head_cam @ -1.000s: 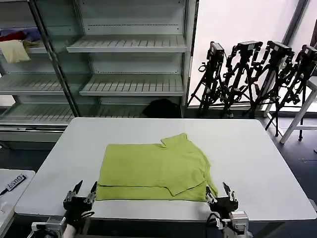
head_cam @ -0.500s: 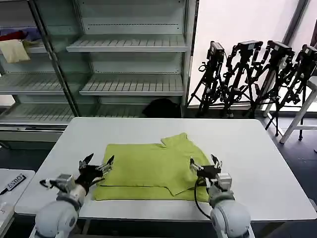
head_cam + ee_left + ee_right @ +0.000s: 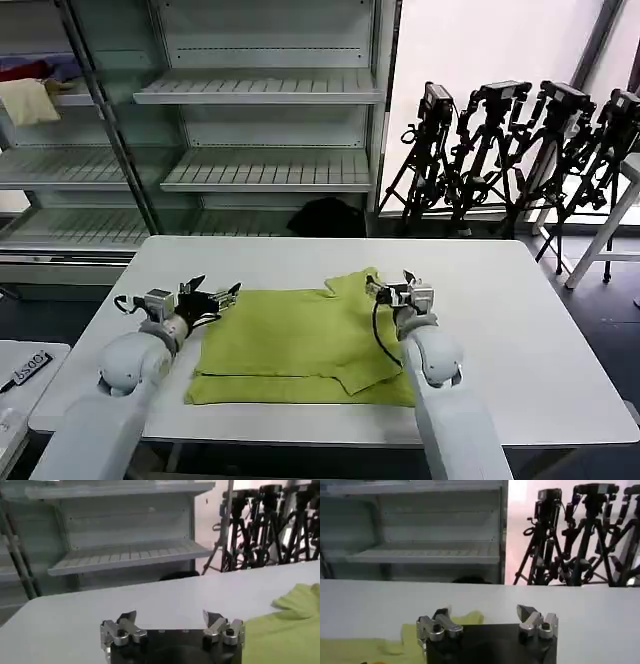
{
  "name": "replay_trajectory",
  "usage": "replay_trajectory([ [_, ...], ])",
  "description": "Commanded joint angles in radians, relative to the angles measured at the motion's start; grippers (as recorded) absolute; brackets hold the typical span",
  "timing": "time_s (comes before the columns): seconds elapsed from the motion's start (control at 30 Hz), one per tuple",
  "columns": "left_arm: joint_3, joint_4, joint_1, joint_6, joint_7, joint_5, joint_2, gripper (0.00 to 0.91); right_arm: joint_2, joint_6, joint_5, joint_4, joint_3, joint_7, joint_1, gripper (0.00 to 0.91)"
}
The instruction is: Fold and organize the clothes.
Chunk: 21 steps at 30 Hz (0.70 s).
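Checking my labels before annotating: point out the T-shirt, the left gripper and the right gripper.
T-shirt [image 3: 300,345]: head view, middle of the folded body.
Left gripper [image 3: 213,297]: head view, midway between its open fingertips.
Right gripper [image 3: 390,286]: head view, midway between its open fingertips.

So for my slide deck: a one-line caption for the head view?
Both open claws, left and right, poised over the half-folded green T-shirt.

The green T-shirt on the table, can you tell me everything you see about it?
The T-shirt is lime yellow-green and looks like soft cotton. It lies flat on the white table, already partly folded into a rough rectangle, with one sleeve folded over on top and a doubled edge along the near side. No print shows. The left gripper, open, hovers at its far left corner; the right gripper, open, is above its far right part. Neither holds it.
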Motion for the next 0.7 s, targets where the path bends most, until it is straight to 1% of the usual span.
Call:
replay_trajectory([
  [0.03,0.075,0.2,-0.13,0.018,0.047,0.022,0.025,0.907,0.018,0.001,0.011,-0.165,-0.002,-0.002,0.11,0.907],
  [0.47,0.069,0.234,-0.123,0.017,0.06,0.024,0.016,0.907,0.052,0.003,-0.023,-0.231,0.001,-0.005,0.121,0.907],
  [0.5,0.069,0.235,-0.122,0.017,0.06,0.024,0.016,0.897,0.052,0.003,-0.026,-0.232,-0.001,-0.007,0.119,0.907],
  [0.63,0.065,0.238,-0.114,0.017,0.063,0.026,0.015,0.786,0.048,0.003,-0.03,-0.232,-0.005,-0.009,0.116,0.907],
  [0.7,0.06,0.233,-0.109,0.017,0.066,0.022,0.015,0.675,0.046,0.003,-0.033,-0.231,-0.009,-0.011,0.114,0.836],
])
